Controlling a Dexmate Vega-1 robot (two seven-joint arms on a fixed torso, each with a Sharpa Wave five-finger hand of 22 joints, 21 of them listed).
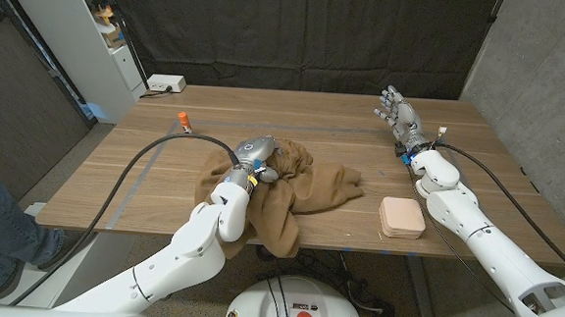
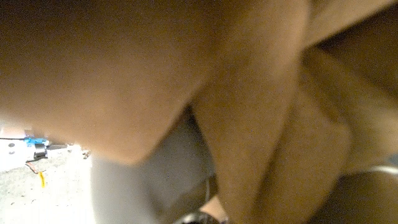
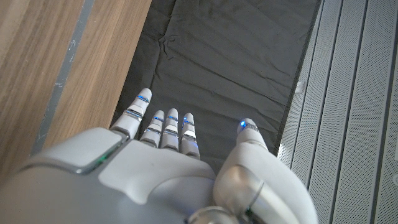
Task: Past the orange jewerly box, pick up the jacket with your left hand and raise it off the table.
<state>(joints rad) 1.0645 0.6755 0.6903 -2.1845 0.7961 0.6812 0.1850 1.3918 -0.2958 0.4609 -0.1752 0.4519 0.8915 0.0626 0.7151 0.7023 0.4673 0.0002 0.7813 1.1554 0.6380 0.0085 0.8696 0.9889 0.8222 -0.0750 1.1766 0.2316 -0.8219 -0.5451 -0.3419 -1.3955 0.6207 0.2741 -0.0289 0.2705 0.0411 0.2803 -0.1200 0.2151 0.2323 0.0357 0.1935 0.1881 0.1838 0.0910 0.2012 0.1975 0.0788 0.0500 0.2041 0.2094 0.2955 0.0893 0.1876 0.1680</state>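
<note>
Gripping soft, limp brown jacket (image 1: 295,192) at bunched top fold: left hand (image 1: 259,157), fingers seemingly buried in cloth; right hand (image 1: 399,115) spread, empty.

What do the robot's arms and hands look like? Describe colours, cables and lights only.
Both arms have glossy white rounded shells. A thick black cable runs to the left arm. The right hand is silver-grey, with blue lights on its fingertips; the left hand is grey too.
</note>
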